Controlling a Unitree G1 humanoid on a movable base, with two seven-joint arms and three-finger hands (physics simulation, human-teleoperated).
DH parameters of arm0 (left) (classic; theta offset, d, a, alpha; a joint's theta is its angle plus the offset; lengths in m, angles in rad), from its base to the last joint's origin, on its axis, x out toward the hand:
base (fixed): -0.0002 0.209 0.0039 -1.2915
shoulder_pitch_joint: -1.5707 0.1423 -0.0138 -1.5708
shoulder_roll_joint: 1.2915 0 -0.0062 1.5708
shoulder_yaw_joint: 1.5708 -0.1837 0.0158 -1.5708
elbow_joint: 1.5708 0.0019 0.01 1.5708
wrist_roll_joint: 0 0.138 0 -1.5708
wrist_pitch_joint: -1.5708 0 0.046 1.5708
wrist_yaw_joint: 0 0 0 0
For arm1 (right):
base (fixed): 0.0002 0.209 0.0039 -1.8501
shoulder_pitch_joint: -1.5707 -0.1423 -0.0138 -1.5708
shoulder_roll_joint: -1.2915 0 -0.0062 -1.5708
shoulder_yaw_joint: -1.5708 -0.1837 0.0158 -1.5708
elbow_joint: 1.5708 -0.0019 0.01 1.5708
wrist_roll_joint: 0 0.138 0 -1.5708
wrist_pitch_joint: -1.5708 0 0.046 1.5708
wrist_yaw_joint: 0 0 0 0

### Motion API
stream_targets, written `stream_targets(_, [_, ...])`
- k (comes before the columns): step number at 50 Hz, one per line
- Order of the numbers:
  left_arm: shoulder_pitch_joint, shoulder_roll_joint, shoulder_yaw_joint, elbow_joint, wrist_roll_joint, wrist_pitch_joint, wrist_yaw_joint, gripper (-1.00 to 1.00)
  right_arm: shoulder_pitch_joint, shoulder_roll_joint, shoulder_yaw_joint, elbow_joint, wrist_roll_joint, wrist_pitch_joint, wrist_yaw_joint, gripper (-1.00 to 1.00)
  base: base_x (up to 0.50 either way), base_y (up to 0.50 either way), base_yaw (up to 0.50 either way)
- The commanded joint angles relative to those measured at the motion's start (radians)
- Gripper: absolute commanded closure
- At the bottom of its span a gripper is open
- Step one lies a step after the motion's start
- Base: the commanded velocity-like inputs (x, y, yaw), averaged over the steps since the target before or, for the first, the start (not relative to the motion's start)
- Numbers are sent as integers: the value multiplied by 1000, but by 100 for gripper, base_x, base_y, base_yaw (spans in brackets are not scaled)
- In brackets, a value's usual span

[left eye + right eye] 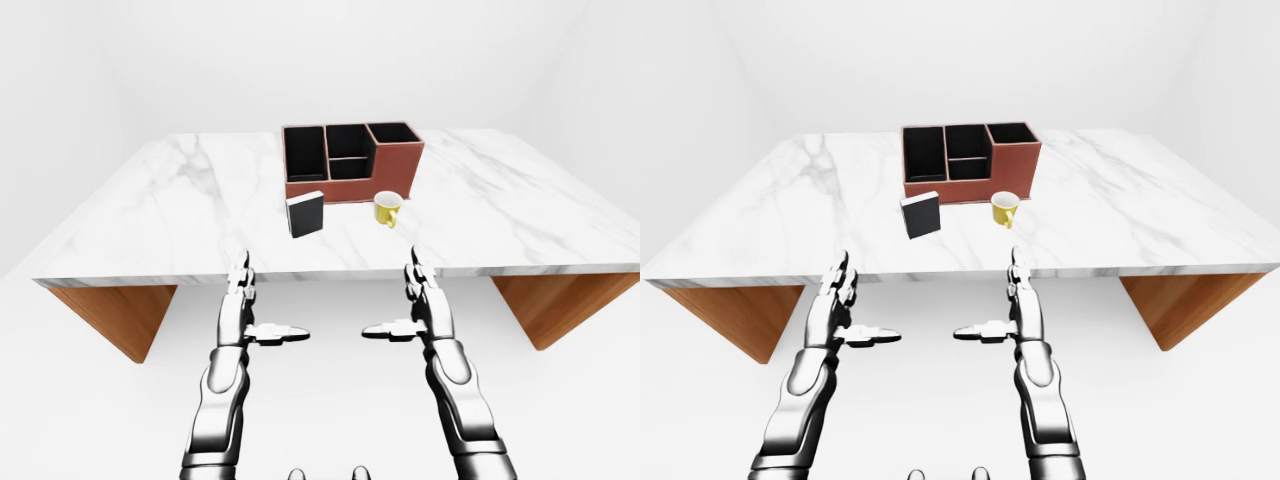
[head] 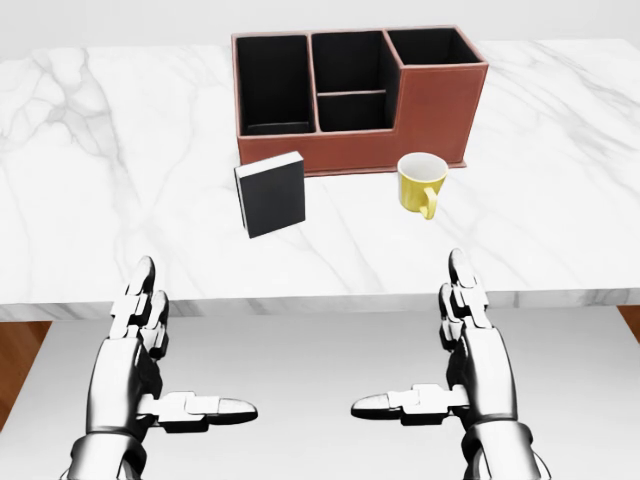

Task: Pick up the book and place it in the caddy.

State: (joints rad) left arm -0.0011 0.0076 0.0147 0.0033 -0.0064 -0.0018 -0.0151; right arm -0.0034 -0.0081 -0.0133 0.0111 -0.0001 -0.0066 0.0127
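One table, three things on it, two hands below.
One marble table [image 2: 90, 150] carries one black book [image 2: 271, 194], one brown caddy [image 2: 430, 100] (four compartments, as far as the head view shows) and one yellow mug [image 2: 420, 184]; one left hand [image 2: 135, 345], one right hand [image 2: 470, 340].

Book [image 2: 270, 193] left of mug [image 2: 421, 183], below caddy [image 2: 430, 100].

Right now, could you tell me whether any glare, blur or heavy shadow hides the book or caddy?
Head view: sharp, evenly lit; the black book and brown caddy read clearly, only the caddy's compartments are dark. Eye views: equally crisp, soft shadows under the marble table, no glare.
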Motion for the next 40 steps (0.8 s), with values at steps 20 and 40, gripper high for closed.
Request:
stream_targets(20, [-16, 17, 49, -155, -53, 89, -25, -100, -7, -26, -10, -106, -70, 94, 14, -100, 0, 0, 0])
stream_targets(40, [-343, 295, 304, -498, -178, 89, -18, -100, -423, -262, -218, -399, 16, 94, 132, -100, 0, 0, 0])
